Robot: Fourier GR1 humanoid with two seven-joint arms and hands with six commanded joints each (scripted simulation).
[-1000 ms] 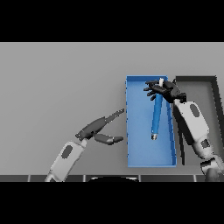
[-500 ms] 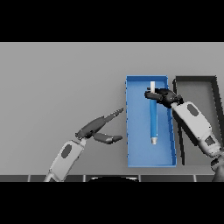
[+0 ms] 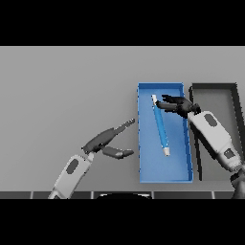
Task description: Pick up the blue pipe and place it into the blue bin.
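I see the blue pipe (image 3: pixel 160 126) lying slantwise inside the blue bin (image 3: pixel 141 143), my right hand (image 3: pixel 176 104) at its upper end with fingers spread, apparently letting go, so the placing looks done; my left hand (image 3: pixel 111 142) hangs open just beside the bin.

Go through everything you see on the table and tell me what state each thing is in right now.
blue pipe: lying slanted inside the blue bin.
blue bin: holds the pipe.
dark bin: nothing visible inside.
right hand: at the pipe's far end, fingers open.
left hand: open, over the table beside the blue bin.
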